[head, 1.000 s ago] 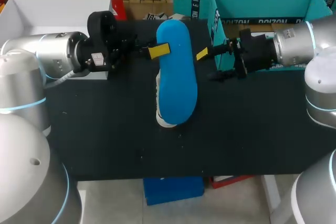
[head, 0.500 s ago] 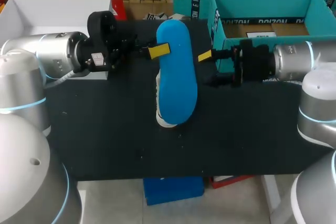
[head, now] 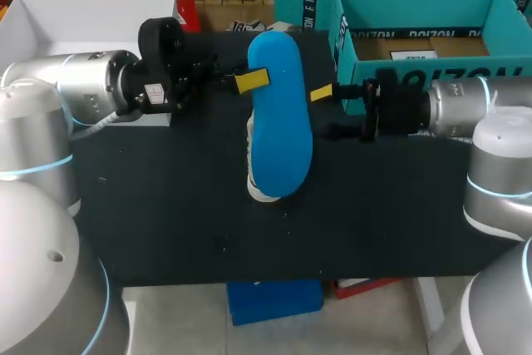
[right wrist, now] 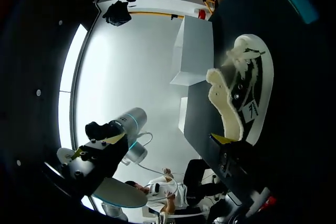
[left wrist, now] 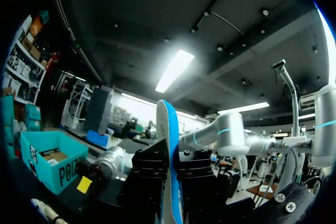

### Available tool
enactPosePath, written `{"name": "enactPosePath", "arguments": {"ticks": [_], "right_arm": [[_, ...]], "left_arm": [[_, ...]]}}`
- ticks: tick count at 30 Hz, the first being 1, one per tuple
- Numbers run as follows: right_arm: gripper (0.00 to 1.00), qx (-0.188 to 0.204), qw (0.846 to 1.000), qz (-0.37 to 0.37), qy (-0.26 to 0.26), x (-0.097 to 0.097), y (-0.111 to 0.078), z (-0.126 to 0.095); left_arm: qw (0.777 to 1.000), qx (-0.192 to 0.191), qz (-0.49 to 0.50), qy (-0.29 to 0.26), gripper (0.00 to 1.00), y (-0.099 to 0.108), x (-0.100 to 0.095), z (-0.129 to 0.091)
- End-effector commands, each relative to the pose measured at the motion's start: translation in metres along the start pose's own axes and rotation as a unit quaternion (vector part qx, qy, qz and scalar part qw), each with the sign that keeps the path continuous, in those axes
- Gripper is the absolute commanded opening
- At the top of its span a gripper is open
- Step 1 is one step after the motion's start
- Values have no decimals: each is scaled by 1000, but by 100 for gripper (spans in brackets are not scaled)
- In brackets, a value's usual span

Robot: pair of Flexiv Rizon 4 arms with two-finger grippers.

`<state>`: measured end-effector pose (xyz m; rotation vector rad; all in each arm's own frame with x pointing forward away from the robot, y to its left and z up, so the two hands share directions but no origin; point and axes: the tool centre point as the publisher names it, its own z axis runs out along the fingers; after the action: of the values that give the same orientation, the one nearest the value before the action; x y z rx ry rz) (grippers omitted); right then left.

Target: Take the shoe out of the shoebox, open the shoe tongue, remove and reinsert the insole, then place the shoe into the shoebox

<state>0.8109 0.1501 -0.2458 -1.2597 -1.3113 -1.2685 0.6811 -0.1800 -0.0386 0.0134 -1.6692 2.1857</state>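
Reinsertion pending: the left jaws clamp the flat blue insole [head: 280, 114]; the right jaws stand open, black-and-white canvas shoe [right wrist: 251, 90] ahead. Next: feed insole in toe-first.

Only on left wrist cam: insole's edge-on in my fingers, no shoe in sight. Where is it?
Observer: On the table, under the held-up insole. From the head view only the white end of the shoe peeks out.
Operator: Right gripper holding anything?
Observer: No. The right gripper is open, off to the insole's side, with nothing between its fingers.
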Motion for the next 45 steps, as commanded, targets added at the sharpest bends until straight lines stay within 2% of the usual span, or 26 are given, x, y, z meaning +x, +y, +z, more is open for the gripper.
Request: {"name": "enactPosePath", "arguments": {"ticks": [1,5,7,9,11,16,19,21,23,28,31,37,42,44,45], "right_arm": [[100,-3,1000,-1,1,-2,-1,5],[100,-3,1000,-1,1,-2,-1,5],[100,-3,1000,-1,1,-2,-1,5],[100,-3,1000,-1,1,-2,-1,5],[100,-3,1000,-1,1,-2,-1,5],[100,-3,1000,-1,1,-2,-1,5],[100,-3,1000,-1,1,-2,-1,5],[100,-3,1000,-1,1,-2,-1,5],[100,-3,1000,-1,1,-2,-1,5],[100,-3,1000,-1,1,-2,-1,5],[100,-3,1000,-1,1,-2,-1,5],[100,-3,1000,-1,1,-2,-1,5],[100,-3,1000,-1,1,-2,-1,5],[100,-3,1000,-1,1,-2,-1,5],[100,-3,1000,-1,1,-2,-1,5]], "left_arm": [[1000,1,1,-1,0,1,0,1],[1000,7,10,-3,0,1,-1,0],[998,2,62,-11,0,-2,-2,2],[989,-34,141,-25,0,-4,-1,4],[969,-80,231,-39,0,-3,2,6],[925,-151,345,-39,0,13,6,6],[880,-205,427,-39,0,23,8,3],[848,-226,477,-37,0,28,8,-1],[810,-254,528,-27,0,36,9,-4],[733,-311,605,16,0,62,1,-16],[692,-338,636,53,0,75,-5,-23],[631,-348,686,102,0,84,-13,-39],[602,-345,711,120,0,85,-10,-40],[615,-338,704,112,0,83,-8,-37],[638,-329,688,107,0,79,-7,-36]]}}
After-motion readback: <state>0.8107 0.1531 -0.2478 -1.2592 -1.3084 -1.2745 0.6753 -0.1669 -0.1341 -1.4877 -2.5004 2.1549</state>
